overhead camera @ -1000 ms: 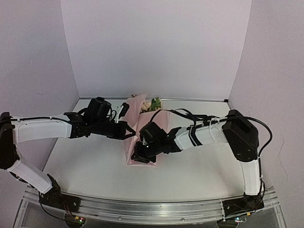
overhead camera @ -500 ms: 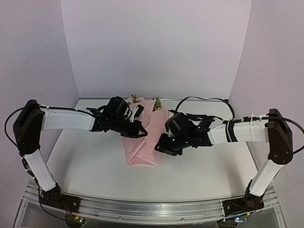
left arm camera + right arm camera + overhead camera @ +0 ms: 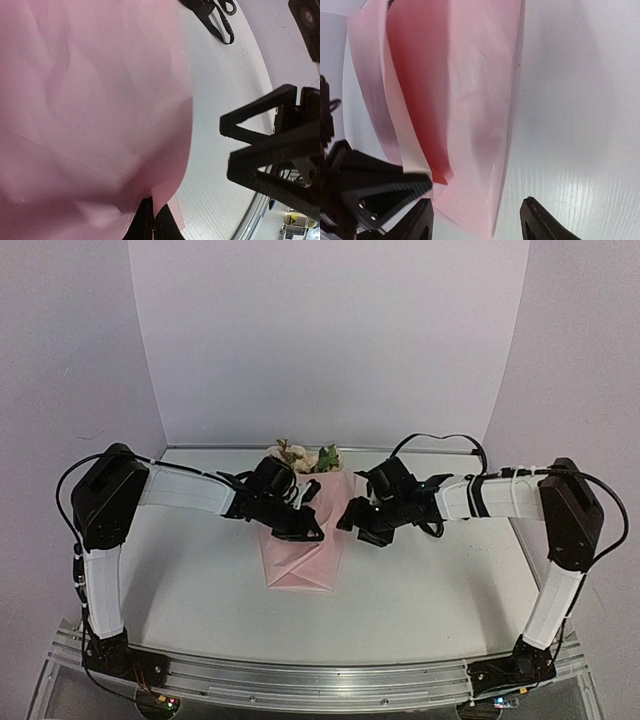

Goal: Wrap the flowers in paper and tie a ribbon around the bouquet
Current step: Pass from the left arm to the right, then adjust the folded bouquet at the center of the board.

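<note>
- Both arms have swung to the right since the earlier frame: the right hand (image 3: pixel 352 521) has come off the lower end of the bouquet (image 3: pixel 300 558) to its right flank, and the left hand (image 3: pixel 308 530) has moved onto its upper middle.
- Top external view: the bouquet lies at the centre of the white tabletop (image 3: pixel 180 580), narrow end toward the arm bases. The flowers (image 3: pixel 305 454) show at its far, open end. The left hand rests on the pink paper (image 3: pixel 318 502); the right hand sits just beside the paper's right edge.
- Left wrist view: the left hand (image 3: pixel 153 220) has its fingers pressed together, clamped on a small flap at the paper (image 3: pixel 90 100) edge. Bare tabletop (image 3: pixel 220 90) lies beyond, and the right hand (image 3: pixel 227 147) stands near, its two fingers apart.
- Right wrist view: the right hand (image 3: pixel 477 222) has its fingertips spread wide, holding nothing, above the folded paper (image 3: pixel 475 90) and its right edge. The left hand (image 3: pixel 415 184) meets an upturned fold at lower left.
</note>
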Robot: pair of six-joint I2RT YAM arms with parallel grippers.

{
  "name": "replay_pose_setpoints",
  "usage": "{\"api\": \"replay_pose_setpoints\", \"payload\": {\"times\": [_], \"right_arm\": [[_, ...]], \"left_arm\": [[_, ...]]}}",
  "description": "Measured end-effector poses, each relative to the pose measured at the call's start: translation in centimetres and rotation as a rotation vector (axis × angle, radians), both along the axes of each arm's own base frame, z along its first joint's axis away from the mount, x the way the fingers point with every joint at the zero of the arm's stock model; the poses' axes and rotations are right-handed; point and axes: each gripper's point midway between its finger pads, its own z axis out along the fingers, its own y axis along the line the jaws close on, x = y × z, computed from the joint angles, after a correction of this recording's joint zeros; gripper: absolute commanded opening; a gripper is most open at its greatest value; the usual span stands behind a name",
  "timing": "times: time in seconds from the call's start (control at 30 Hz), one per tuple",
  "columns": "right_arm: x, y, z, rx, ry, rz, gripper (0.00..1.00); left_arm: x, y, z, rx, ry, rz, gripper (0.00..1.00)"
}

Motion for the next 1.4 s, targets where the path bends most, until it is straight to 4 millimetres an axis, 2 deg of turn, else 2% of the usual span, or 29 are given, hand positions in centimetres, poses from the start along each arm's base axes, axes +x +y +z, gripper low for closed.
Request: {"api": "replay_pose_setpoints", "payload": {"times": [0.2,0.3,0.37,0.47,0.57,0.63,0.67,0.77,0.8,0.9,0.97,1.13,1.2,1.27,1.4], "right_arm": [[3.8,1.8,1.6,0.082,-0.034,-0.014,0.62],[4.6,2.2,1.9,0.101,-0.043,-0.014,0.6],[4.9,2.6,1.9,0.109,-0.043,-0.009,0.56],[5.8,3.8,1.5,0.124,-0.034,-0.004,0.41],[6.5,4.6,0.4,0.125,-0.022,0.001,0.17],[6.5,4.5,-0.5,0.116,0.0,-0.009,0.03],[6.4,4.4,-0.9,0.107,0.007,-0.011,0.0],[6.3,4.1,-1.4,0.086,0.014,-0.014,0.0],[6.3,4.0,-1.4,0.081,0.012,-0.016,0.0],[6.4,3.8,-1.6,0.065,0.004,-0.018,0.0],[6.4,3.6,-1.7,0.054,0.002,-0.017,0.0],[6.4,3.3,-1.9,0.031,-0.001,-0.018,0.0],[6.4,3.2,-2.0,0.026,-0.001,-0.018,0.0],[6.3,3.1,-2.1,0.022,0.001,-0.017,0.0],[6.3,3.0,-2.2,0.015,0.002,-0.019,0.02]], "left_arm": [[0.0,-0.3,0.5,-0.009,-0.004,-0.019,0.03],[-0.1,-0.4,0.4,-0.01,0.003,-0.027,0.03],[-0.2,-0.5,0.3,-0.009,0.009,-0.032,0.04],[-0.3,-0.4,0.0,-0.001,0.017,-0.037,0.04],[-0.5,-0.4,-0.1,0.002,0.02,-0.044,0.06],[-0.5,-0.4,-0.1,0.004,0.016,-0.049,0.11],[-0.5,-0.3,-0.1,0.006,0.016,-0.05,0.14],[-0.6,-0.2,-0.3,0.013,0.018,-0.052,0.29],[-0.6,-0.1,-0.3,0.014,0.021,-0.049,0.36],[-0.8,0.3,0.1,0.016,0.019,-0.038,0.44],[-1.0,0.9,0.9,0.004,0.019,-0.025,0.44],[-0.7,3.1,3.8,-0.064,0.018,0.034,0.32],[-0.7,3.9,4.1,-0.079,0.021,0.05,0.28],[-1.1,4.5,3.4,-0.081,0.038,0.054,0.25],[-2.9,5.6,0.5,-0.047,0.112,0.059,0.21]]}}
